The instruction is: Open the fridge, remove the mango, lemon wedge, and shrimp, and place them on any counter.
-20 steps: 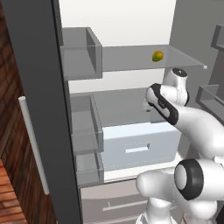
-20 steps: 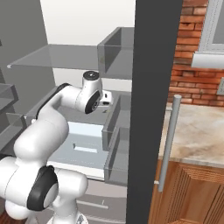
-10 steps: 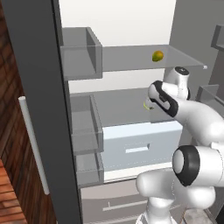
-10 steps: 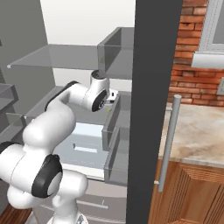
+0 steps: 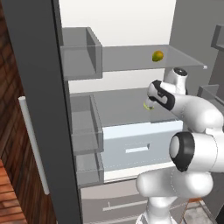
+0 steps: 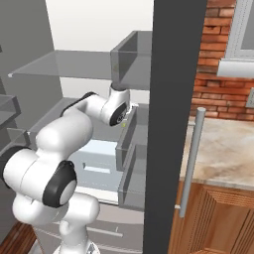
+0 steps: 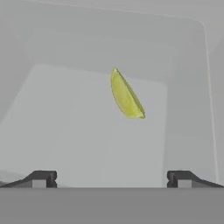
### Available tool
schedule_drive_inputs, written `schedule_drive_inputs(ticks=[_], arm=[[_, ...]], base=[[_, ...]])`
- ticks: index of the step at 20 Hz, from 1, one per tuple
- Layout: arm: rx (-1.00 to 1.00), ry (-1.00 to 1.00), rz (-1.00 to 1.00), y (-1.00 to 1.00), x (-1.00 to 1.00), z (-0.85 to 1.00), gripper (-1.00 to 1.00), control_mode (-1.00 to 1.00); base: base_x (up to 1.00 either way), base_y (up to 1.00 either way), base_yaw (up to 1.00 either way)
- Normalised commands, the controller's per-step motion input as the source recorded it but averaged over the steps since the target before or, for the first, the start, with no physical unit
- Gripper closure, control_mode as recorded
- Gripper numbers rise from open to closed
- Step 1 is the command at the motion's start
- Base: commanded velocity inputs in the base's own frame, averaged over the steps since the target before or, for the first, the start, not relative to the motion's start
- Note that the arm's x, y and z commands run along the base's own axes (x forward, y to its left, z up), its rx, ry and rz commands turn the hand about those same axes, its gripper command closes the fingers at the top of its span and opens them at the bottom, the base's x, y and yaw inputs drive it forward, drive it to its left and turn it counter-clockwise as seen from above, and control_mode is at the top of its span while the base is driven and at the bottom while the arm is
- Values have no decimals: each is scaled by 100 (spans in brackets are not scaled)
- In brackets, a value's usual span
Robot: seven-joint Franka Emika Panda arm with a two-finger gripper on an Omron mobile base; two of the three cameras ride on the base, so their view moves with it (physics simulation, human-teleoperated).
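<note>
Gripper (image 7: 111, 178) hangs with jaws spread wide, holding nothing, inside the open fridge (image 5: 131, 26). Ahead on the grey middle shelf (image 5: 122, 105) lies the lemon wedge (image 7: 126, 95); 1 mango (image 5: 157, 56) sits on the upper shelf (image 5: 131, 57).

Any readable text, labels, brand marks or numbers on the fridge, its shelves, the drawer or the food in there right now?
None: no view shows any word, number, brand or sign.
The fridge doors and shelves are plain grey.
The white drawer front carries a recessed handle, no lettering.
The mango and the lemon wedge bear no sticker.
The counter and brick wall show no markings.
</note>
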Motion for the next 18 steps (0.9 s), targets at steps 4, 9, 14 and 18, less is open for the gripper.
schedule_drive_inputs(ticks=[4, 9, 14, 18], arm=[[0, -1, 0, 0, 2, -36, -100, -100], [0, 0, 0, 0, 5, -7, -100, -100], [0, 0, 0, 0, 8, 0, -100, -100], [0, 0, 0, 0, 10, -1, -100, -100]], base=[[0, 0, 0], [0, 0, 0], [0, 0, 0], [0, 0, 0]])
